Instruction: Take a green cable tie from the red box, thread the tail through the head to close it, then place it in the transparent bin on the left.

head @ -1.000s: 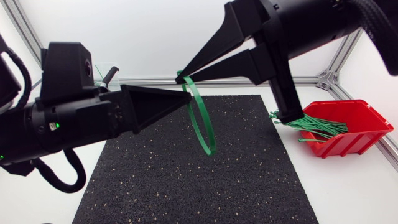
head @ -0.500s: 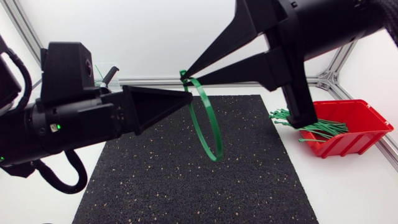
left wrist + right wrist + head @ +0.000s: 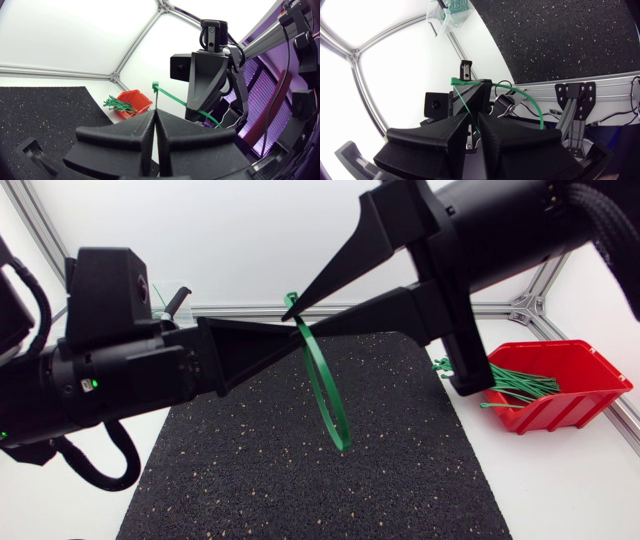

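Green cable tie [image 3: 318,385] is bent in a loop, up in the air over the black mat [image 3: 250,470]. Its long way runs up and down, head on top, bottom leaning toward the red box [image 3: 575,385]. The left gripper [image 3: 303,338] squeezes the band tight. The right gripper [image 3: 293,312] is slightly open around it just by the head.

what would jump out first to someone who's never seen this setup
The green cable tie, curved into a loop, hangs in the air above the black mat. It is pinched by the left gripper, the right gripper is slightly open around it, and their tips meet at its upper end. Next comes the red box at the table's right, with a bundle of green ties in it.
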`<state>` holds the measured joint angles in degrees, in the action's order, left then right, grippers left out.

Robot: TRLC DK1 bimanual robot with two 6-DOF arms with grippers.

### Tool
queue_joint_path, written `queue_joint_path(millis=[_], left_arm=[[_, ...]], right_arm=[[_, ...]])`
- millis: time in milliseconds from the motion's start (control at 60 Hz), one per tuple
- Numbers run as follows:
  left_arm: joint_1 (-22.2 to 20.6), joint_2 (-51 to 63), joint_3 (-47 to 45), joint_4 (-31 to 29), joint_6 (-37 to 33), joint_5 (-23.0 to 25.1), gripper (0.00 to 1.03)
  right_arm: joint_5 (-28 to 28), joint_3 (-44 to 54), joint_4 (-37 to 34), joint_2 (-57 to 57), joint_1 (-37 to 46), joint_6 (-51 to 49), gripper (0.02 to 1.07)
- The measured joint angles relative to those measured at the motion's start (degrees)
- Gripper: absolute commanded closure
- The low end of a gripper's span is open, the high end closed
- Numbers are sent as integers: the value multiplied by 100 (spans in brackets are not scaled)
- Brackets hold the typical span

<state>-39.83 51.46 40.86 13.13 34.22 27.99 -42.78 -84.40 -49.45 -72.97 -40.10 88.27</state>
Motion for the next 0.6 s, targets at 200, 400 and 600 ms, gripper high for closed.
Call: queue_joint_path(millis=[200, 400, 600], left_arm=[[0, 0, 0, 0, -2, -2, 100], [0, 0, 0, 0, -2, 0, 100], [0, 0, 0, 0, -2, -2, 100]], right_arm=[[87, 0, 20, -52, 0, 0, 89], [175, 0, 20, 98, -42, -2, 91], [369, 0, 4, 149, -44, -131, 101]])
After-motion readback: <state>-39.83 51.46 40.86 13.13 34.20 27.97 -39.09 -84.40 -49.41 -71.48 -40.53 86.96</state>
